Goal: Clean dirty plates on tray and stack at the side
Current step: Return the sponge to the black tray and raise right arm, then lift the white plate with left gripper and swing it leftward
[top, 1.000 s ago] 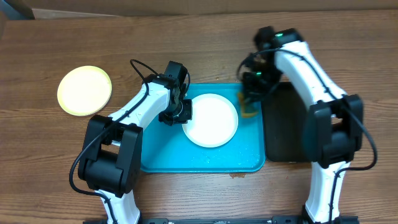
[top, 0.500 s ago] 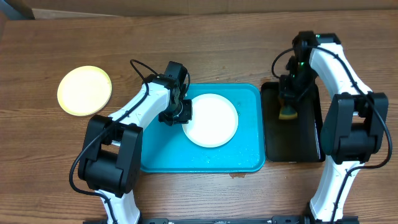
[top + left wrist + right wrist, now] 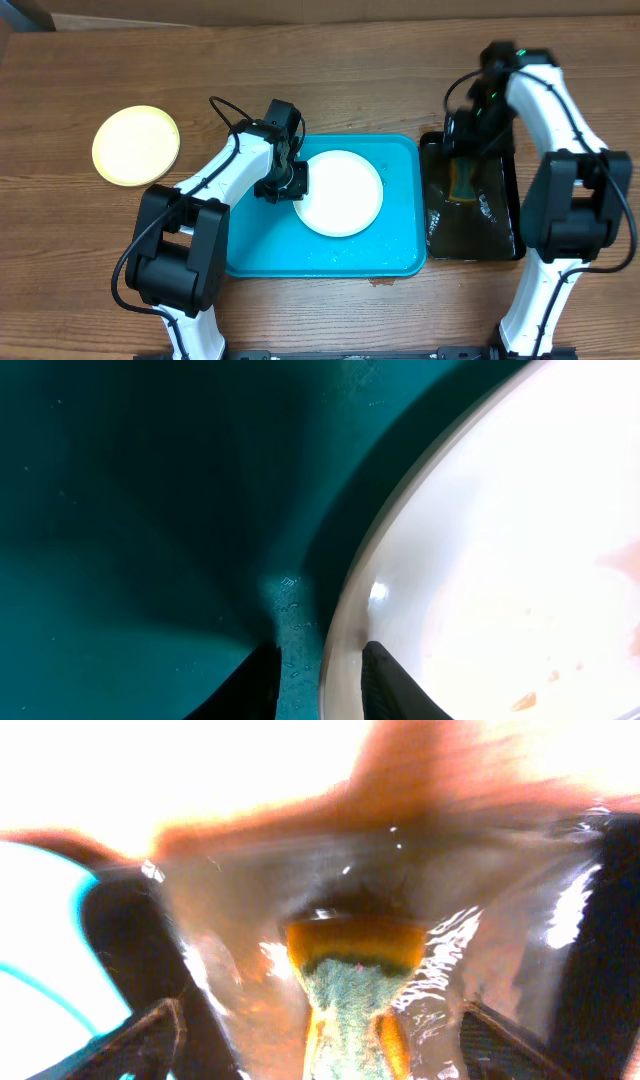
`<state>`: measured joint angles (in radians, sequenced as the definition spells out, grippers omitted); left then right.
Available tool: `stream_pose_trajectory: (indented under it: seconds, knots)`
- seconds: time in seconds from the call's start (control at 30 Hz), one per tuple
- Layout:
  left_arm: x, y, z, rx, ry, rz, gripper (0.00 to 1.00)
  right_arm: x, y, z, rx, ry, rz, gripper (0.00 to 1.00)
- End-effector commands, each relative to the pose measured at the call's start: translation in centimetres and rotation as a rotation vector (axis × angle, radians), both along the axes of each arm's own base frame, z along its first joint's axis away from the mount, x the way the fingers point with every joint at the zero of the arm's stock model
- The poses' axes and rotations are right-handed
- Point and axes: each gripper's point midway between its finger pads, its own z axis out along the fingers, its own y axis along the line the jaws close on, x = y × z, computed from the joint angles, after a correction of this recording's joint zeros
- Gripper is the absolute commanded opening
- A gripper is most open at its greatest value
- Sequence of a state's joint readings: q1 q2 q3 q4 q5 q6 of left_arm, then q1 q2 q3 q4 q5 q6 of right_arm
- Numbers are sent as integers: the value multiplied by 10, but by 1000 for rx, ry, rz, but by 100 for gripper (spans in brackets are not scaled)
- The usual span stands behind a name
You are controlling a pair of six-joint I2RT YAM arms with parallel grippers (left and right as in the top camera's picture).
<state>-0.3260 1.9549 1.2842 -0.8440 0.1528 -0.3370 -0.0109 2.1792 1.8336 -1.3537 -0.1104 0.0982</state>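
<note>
A white plate (image 3: 340,193) lies on the turquoise tray (image 3: 260,250). My left gripper (image 3: 285,182) sits at the plate's left rim. In the left wrist view its jaws stand narrowly open astride that rim. One finger is over the tray (image 3: 150,510), with a strip of tray between it and the rim. The other finger is over the plate (image 3: 500,540), which bears faint orange smears. A pale yellow-green plate (image 3: 136,146) rests on the table at far left. My right gripper (image 3: 466,150) hangs wide open over a yellow and green sponge (image 3: 350,990), and its fingers stand clear of it.
The sponge (image 3: 462,181) lies in the black tray (image 3: 490,235), right of the turquoise one, in a film of water. Bare wooden table surrounds both trays. Both arms reach in from the near edge.
My right gripper carried the sponge from the turquoise tray's right edge over to the black tray and opened, letting it go. My left gripper stays at the plate's rim, its jaws slightly wider.
</note>
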Motion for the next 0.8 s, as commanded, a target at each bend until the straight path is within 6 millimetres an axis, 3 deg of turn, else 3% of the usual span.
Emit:
stream_pose_trajectory:
  seconds: [0.0,0.1,0.27,0.37,0.6,0.77]
  knots:
    - [-2,0,3,3,-3,-10,29,33,-26,40,42,-131,-139,98]
    - [-3,0,3,3,-2,-10,27,39,-55,47,37,-162,-233,100]
    - [-3,1,3,4,-1,-9,23,33,-99,45,29,-158,-347,100]
    - [-5,-3,3,-11,14,16,4,31,-126,46,23,-177,-405,100]
    - [2,-2,14,2,-9,20,4,33,-144,46,16,-204,-442,100]
    - [32,6,58,68,-149,23,4,37,-146,47,14,-224,-441,100]
